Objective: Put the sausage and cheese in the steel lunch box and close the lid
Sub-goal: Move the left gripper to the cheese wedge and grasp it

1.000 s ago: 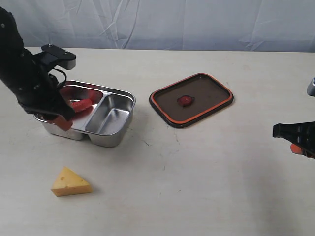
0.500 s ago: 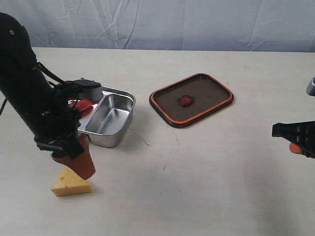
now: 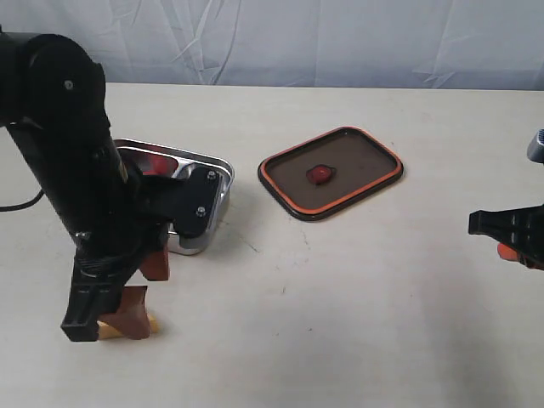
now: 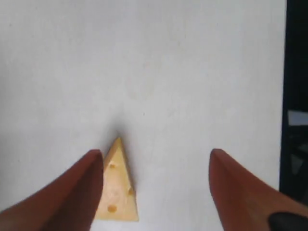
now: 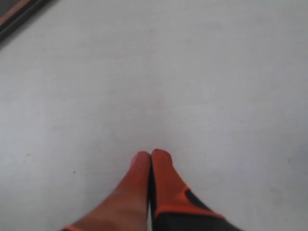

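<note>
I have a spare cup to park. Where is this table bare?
Bare: between the lid and the right gripper, and the middle foreground. Crowded: the left side, where the left gripper hangs open over the cheese beside the lunch box.

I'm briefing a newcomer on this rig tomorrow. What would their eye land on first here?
The bulky black left arm dominates the exterior view's left side, its open left gripper straddling the yellow cheese on the table. Next, the dark orange-rimmed lid lies flat, apart from the steel lunch box to its left.
</note>
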### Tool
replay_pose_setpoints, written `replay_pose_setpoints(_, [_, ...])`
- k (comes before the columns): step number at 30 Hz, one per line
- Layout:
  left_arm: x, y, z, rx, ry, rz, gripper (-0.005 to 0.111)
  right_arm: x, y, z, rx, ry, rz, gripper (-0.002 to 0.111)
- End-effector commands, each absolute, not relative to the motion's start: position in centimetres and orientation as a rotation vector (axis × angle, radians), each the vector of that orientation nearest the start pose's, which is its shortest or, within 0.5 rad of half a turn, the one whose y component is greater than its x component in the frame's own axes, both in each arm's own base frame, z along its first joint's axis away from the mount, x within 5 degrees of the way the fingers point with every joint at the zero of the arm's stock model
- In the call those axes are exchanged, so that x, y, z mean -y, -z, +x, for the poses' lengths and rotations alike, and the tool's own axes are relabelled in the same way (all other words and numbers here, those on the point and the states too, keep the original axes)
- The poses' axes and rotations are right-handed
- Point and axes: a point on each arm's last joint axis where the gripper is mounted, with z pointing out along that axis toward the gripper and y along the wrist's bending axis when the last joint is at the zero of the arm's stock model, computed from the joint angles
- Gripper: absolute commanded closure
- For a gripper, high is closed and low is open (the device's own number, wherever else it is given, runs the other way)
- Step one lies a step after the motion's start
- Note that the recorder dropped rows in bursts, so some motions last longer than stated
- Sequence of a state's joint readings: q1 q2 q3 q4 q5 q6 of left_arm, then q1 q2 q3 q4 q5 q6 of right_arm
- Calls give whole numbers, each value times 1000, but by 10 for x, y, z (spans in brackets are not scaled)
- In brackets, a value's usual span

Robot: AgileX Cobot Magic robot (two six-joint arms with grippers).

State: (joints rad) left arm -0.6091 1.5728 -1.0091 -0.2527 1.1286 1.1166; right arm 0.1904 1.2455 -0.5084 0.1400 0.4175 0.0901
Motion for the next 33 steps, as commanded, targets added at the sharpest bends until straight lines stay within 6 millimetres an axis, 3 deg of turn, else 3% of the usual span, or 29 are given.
replay_pose_setpoints(1, [165,-221,211,2090,-153,-2333,35,-44,-190,199,-2625,-211,1,109])
replay_pose_setpoints(7, [162,-219,214,2058,-82,-2362,35,-44,-190,199,-2626,-213,3,109])
replay_pose_setpoints(16, [160,-192,208,2146,-95,-2392,35,-44,-190,199,-2626,-213,3,109])
replay_pose_setpoints(19, [157,-179,206,2184,-62,-2426,35,-44,-190,199,-2626,-214,5,109])
replay_pose_setpoints(23, [151,-164,204,2099,-5,-2427,35,-44,-190,199,-2626,-217,5,109])
replay_pose_setpoints(29, [159,-138,215,2103,7,-2436,35,-44,-190,199,-2626,-217,5,109])
replay_pose_setpoints(33, [156,-118,217,2001,28,-2409,36,-44,-190,199,-2626,-217,5,109])
